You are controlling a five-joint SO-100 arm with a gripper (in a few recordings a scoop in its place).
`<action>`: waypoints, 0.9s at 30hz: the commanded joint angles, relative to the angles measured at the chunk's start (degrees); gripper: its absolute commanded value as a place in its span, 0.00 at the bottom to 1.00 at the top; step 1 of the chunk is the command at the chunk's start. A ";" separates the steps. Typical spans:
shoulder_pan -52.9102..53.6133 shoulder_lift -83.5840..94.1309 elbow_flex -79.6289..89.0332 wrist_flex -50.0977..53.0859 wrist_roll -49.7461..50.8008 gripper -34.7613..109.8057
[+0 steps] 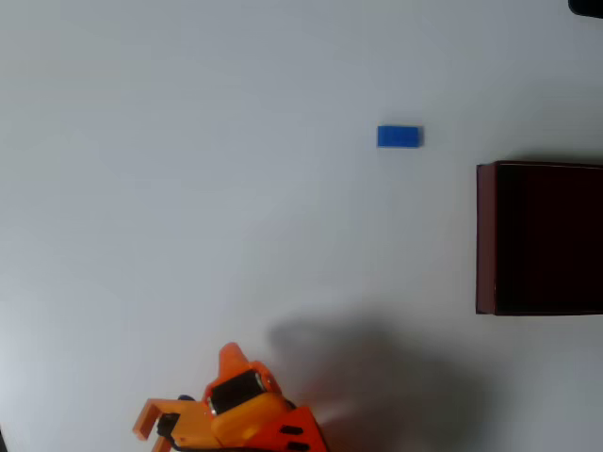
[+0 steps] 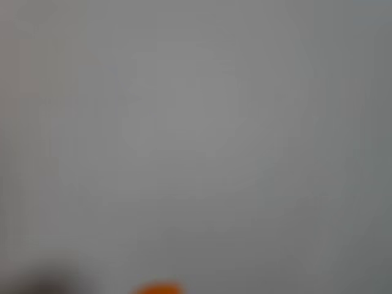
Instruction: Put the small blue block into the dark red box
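Tool [image 1: 184, 414] at rest, its jaw state not discernible, with nothing seen in its grip.
The small blue block [image 1: 399, 137] lies well up and right of the tool on the tabletop [image 1: 188, 188], long axis left–right; the dark red box [image 1: 485, 235] stands farther right.

Wrist view: blurred grey bench [image 2: 196, 135], no detail resolved.
Orange sliver of the end effector [image 2: 158, 288] seen at btm edge, approx. centre-left; dark smudge noted at btm-left corner. Open/closed state can't be judged.
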 commanded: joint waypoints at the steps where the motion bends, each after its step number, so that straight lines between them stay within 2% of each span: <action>1: 0.44 0.35 0.35 0.18 0.53 0.24; 23: 1.14 0.35 0.35 0.09 0.53 0.24; 27: 0.79 0.44 -0.97 -0.97 3.60 0.25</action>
